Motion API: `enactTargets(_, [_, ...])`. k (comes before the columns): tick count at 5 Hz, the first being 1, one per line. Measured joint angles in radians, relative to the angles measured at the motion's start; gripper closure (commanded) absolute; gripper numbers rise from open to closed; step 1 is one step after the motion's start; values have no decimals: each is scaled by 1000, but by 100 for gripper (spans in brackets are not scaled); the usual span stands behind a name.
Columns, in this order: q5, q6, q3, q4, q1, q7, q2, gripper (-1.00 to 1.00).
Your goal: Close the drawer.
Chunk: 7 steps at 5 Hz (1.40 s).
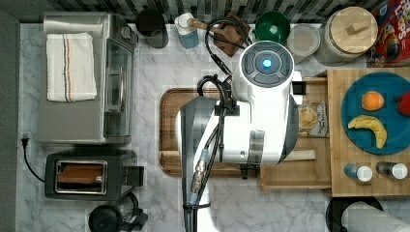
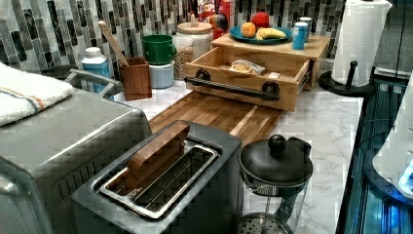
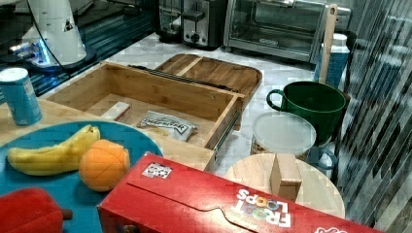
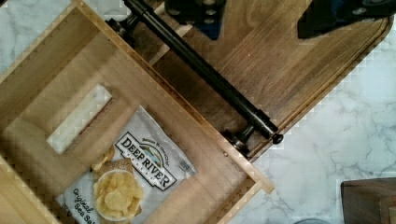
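Top view, left to right: toaster oven (image 1: 87, 77) with towel, toaster (image 1: 89, 173) below, well clear of work.

Tray (image 1: 170, 130) at centre, flat on counter, just in front of drawer front.

Arm (image 1: 256, 111) over tray and drawer, likely poised to reach handle.

Gripper (image 4: 261, 11): dark finger parts hover well above handle (image 4: 205, 74), apart, nothing grasped, released as far as visible.

Drawer (image 3: 145, 94) pulled fully out from under board, chip bag (image 3: 167, 125) inside; needs push toward top view's right.

Plate (image 1: 358, 130) with fruit on board, unaffected.

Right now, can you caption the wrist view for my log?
Open light-wood drawer holding a Deep River chip bag, its long black bar handle over the darker brown wooden tray.
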Motion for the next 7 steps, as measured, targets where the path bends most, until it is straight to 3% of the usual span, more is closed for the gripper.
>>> enactTargets(1, [-2, 10, 0, -7, -6, -1, 1, 100])
enactTargets(2, [-2, 2, 3, -14, -19, -2, 2, -100])
enactTargets(3, [0, 42, -8, -32, -20, -18, 1, -100])
enactTargets(5, [110, 59, -9, -61, -27, -172, 2, -100])
enactTargets(7, [117, 0, 41, -63, -15, -322, 28, -100])
